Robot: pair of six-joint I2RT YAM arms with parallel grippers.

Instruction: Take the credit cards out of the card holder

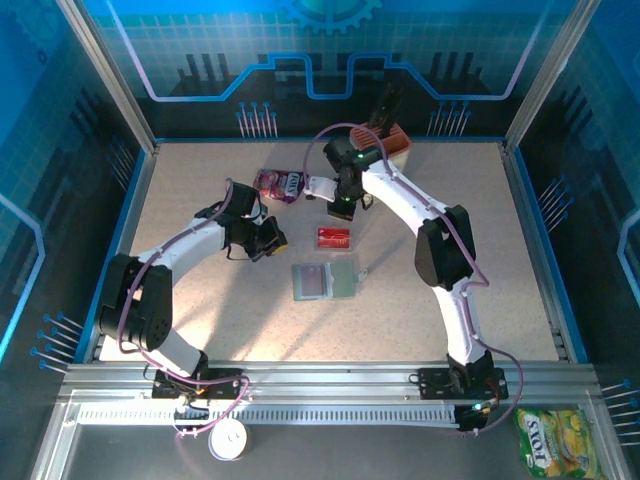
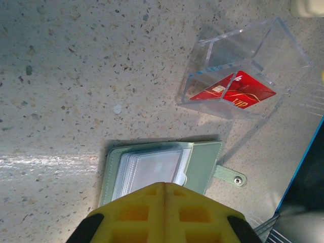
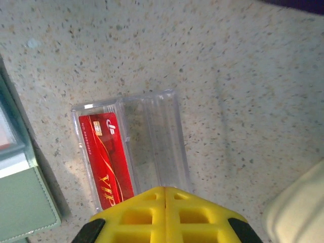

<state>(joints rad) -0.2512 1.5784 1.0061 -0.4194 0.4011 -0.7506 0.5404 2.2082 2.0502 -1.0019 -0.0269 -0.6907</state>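
Note:
The sage-green card holder (image 1: 345, 283) lies open on the table, its clear sleeves (image 2: 152, 169) facing up and its snap tab (image 2: 230, 177) spread to one side. What sits in the sleeves I cannot make out. One red credit card (image 1: 334, 238) lies in a clear plastic box (image 2: 243, 71) just beyond the holder. The same red card (image 3: 104, 157) and box (image 3: 152, 131) lie under the right wrist. My left gripper (image 2: 165, 185) is shut and empty, hovering off the holder's back left corner. My right gripper (image 3: 165, 190) is shut and empty over the box's edge.
A purple snack pouch (image 1: 279, 184) lies at the back left of the box. A beige knife block (image 1: 392, 140) stands at the back wall. A pale cream object (image 3: 298, 212) sits close to the right gripper. A yellow snack bag (image 1: 557, 440) lies off the table, front right.

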